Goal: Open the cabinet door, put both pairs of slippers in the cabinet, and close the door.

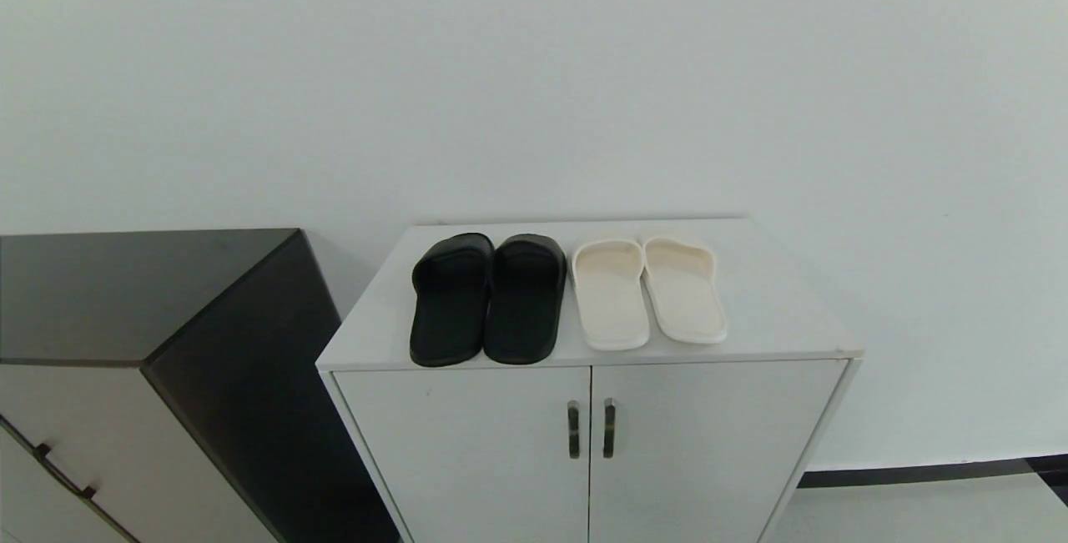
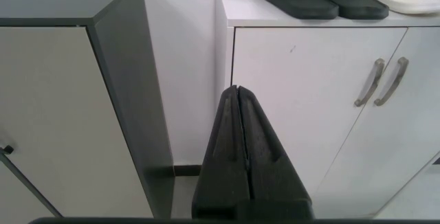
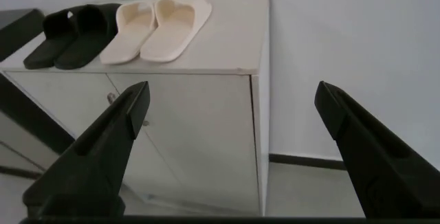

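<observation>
A white two-door cabinet (image 1: 467,451) stands against the wall with both doors shut and two metal handles (image 1: 591,428) side by side at the middle. On its top lie a black pair of slippers (image 1: 486,297) and, to their right, a cream pair of slippers (image 1: 649,289). In the left wrist view my left gripper (image 2: 238,92) is shut with nothing in it, held low in front of the left door (image 2: 302,107), short of the handles (image 2: 382,81). My right gripper (image 3: 232,100) stands wide open and empty, off the cabinet's right front corner (image 3: 256,74), below the cream slippers (image 3: 155,26).
A dark cabinet (image 1: 167,343) with pale drawer fronts stands close on the left of the white one, leaving a narrow gap. A plain white wall is behind. Open floor (image 1: 918,510) lies to the right of the white cabinet.
</observation>
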Robot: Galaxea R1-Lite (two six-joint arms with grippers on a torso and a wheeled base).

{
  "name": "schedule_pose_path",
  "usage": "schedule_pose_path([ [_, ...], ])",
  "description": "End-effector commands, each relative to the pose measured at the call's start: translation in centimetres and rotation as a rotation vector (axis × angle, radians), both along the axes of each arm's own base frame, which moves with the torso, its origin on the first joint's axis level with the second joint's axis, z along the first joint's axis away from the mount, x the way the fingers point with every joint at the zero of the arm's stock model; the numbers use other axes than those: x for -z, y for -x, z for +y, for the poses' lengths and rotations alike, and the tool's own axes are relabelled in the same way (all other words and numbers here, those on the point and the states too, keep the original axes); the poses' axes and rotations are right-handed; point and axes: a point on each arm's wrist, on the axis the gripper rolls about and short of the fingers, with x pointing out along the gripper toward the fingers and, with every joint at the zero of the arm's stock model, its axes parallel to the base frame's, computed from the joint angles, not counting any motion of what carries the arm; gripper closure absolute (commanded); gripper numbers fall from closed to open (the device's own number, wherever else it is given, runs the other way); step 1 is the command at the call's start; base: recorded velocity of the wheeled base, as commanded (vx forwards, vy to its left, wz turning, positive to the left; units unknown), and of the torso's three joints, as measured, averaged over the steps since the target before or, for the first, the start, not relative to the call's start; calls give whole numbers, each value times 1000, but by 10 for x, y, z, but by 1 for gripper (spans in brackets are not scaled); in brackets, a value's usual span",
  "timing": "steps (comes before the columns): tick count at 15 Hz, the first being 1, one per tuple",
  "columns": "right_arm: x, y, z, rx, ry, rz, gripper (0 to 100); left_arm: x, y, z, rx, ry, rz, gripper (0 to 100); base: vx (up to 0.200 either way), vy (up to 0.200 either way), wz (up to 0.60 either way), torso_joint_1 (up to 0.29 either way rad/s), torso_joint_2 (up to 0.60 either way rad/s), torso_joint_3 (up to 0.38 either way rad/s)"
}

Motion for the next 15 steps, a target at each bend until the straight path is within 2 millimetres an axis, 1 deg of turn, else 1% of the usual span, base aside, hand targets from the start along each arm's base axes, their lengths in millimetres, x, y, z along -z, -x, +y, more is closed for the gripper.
schedule_pose_path([
  [1, -2, -65, 45, -104, 15, 138, 0, 0, 0, 0, 0, 0, 0, 100, 0, 0, 0, 0, 0, 0],
  [2, -12, -71, 67, -100, -10, 136, 0, 0, 0, 0, 0, 0, 0, 100, 0, 0, 0, 0, 0, 0],
  [3, -20, -77, 85, -92, -39, 142, 0, 0, 0, 0, 0, -2, 0, 100, 0, 0, 0, 0, 0, 0],
  [5, -33, -99, 111, -89, -58, 153, 0, 0, 0, 0, 0, -2, 2, 100, 0, 0, 0, 0, 0, 0],
  [6, -34, -111, 121, -85, -51, 162, 0, 0, 0, 0, 0, -2, 2, 100, 0, 0, 0, 0, 0, 0],
  [10, -26, -159, 164, -50, -15, 214, 0, 0, 0, 0, 0, -3, 3, 100, 0, 0, 0, 0, 0, 0],
  [12, -21, -185, 186, -6, 2, 215, 0, 0, 0, 0, 0, -3, 2, 100, 0, 0, 0, 0, 0, 0],
  [13, -18, -193, 193, 6, 8, 215, 0, 0, 0, 0, 0, -3, 0, 100, 0, 0, 0, 0, 0, 0],
  [15, -11, -222, 219, 44, 5, 172, 0, 0, 0, 0, 0, -2, 2, 100, 0, 0, 0, 0, 0, 0],
])
